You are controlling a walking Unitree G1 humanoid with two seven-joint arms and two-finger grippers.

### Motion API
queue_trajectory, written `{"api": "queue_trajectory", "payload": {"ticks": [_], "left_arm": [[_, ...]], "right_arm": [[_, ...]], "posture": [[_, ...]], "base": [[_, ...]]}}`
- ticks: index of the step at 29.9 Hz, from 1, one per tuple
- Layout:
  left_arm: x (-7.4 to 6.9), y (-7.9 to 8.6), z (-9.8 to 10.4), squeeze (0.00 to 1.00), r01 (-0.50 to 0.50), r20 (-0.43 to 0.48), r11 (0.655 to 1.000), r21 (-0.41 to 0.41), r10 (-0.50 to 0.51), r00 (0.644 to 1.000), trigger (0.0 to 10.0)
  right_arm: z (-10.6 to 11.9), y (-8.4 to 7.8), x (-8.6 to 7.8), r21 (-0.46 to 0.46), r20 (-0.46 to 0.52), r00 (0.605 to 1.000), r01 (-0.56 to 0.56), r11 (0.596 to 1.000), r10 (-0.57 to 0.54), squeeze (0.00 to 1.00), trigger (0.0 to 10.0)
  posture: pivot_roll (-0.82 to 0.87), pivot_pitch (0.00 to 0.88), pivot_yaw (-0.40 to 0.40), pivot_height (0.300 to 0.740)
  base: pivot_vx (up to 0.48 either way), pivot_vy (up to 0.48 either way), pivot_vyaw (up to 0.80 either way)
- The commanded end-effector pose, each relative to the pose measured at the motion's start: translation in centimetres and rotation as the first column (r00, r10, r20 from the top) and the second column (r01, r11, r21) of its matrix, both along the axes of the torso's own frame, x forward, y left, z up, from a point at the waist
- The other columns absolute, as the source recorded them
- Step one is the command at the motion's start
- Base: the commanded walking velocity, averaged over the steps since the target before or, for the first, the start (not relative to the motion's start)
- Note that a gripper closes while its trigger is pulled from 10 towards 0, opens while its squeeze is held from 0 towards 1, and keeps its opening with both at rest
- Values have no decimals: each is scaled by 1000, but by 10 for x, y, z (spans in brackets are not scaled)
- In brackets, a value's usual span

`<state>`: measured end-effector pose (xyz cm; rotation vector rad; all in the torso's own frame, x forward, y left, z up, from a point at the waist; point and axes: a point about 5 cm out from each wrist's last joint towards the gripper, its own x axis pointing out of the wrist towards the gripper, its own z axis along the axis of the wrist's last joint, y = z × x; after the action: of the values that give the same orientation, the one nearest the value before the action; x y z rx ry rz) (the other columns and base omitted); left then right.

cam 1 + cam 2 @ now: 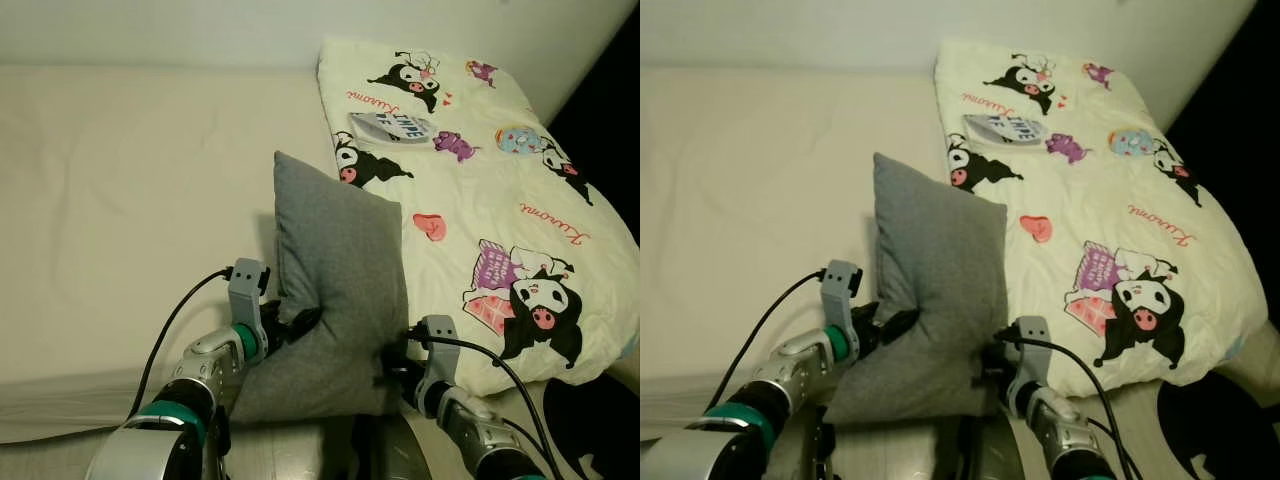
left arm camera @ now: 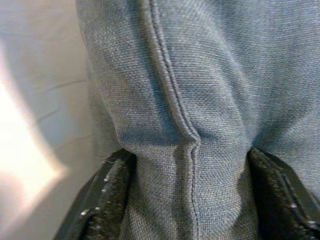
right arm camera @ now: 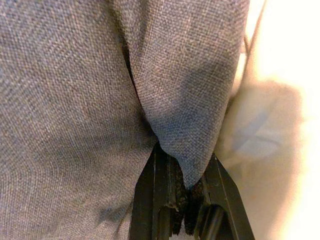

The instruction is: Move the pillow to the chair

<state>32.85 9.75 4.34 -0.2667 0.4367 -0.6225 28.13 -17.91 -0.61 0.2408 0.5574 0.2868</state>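
A grey fabric pillow [image 1: 335, 300] stands tilted up off the cream bed, held from both sides. My left gripper [image 1: 300, 322] is shut on the pillow's left edge; in the left wrist view the seamed edge [image 2: 190, 150] bunches between the two black fingers [image 2: 107, 200]. My right gripper [image 1: 395, 365] is shut on the lower right corner; in the right wrist view a fold of grey cloth [image 3: 185, 125] is pinched between its fingers [image 3: 160, 205].
The cream mattress [image 1: 120, 200] stretches to the left and behind. A pale quilt with cartoon prints [image 1: 480, 180] lies on the right of the bed, touching the pillow. A white wall runs along the back. Dark floor [image 1: 600, 410] shows at the right.
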Motion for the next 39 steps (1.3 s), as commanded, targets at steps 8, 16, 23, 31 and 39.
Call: {"api": "queue_trajectory", "payload": {"ticks": [8, 16, 23, 31, 39], "left_arm": [[-10, -8, -14, 0, 5, -62, 999, 34, -3, 998, 0], [-9, -7, -14, 0, -16, -62, 999, 33, 18, 998, 0], [-9, -7, -13, 0, -50, -48, 999, 20, 51, 998, 0], [-1, 1, -2, 0, -125, 65, 992, 13, 124, 990, 0], [17, 29, 38, 0, -259, 313, 966, 5, 245, 918, 0]], "right_arm": [[-11, -3, -11, -5, -66, 998, 6, 1000, -6, 0, 0], [-7, -2, -5, -15, -49, 999, 0, 1000, 0, 0, 0], [-2, 2, -1, -3, -21, 1000, -7, 1000, 7, 0, 0], [24, 28, 20, 43, 131, 989, -78, 996, 72, 0, 0], [80, 75, 48, 144, 370, 920, -198, 969, 133, 0, 0]], "posture": [[-69, 62, -54, 595], [-71, 57, -60, 595], [-60, 53, -56, 595], [-22, 34, -48, 595], [78, 15, -53, 595]], "base": [[0, 0, 0], [0, 0, 0], [0, 0, 0], [0, 0, 0], [0, 0, 0]]}}
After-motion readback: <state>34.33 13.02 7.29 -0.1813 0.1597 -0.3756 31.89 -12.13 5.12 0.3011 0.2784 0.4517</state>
